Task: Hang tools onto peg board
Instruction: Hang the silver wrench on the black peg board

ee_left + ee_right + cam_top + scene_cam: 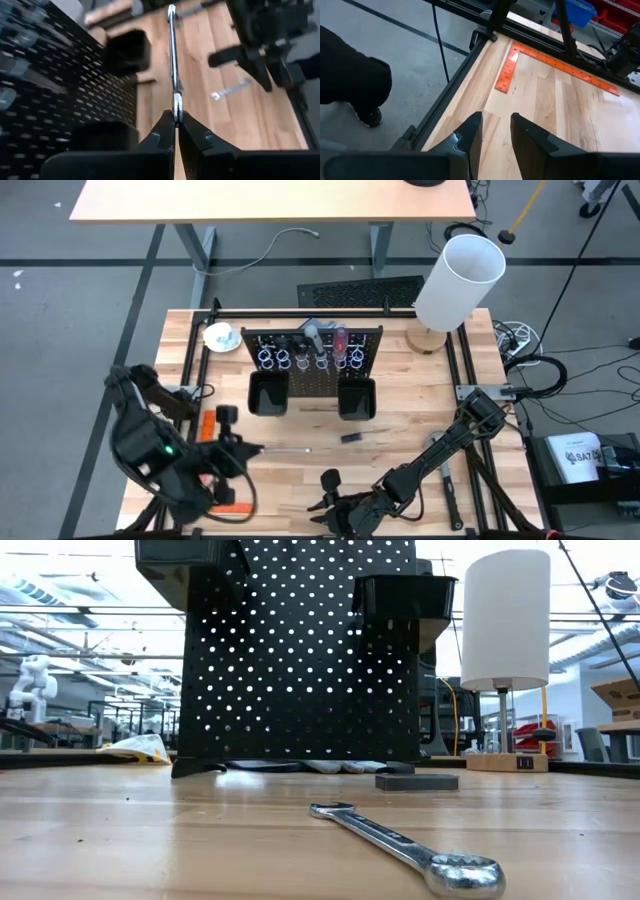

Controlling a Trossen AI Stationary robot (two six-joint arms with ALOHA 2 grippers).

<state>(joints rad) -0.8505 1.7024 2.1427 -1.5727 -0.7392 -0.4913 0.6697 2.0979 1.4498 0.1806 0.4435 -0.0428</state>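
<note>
In front of the peg board (312,355), left gripper (176,131) jaws clamped on wrench (173,60) end, right gripper (496,132) jaws parted, empty.

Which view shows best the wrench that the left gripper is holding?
The left wrist view: the left gripper is shut on the silver wrench, whose shaft runs straight out from the fingertips. The high view shows it only as a thin bar over the table. The low view shows a different wrench lying on the table; the right wrist view shows none.
</note>
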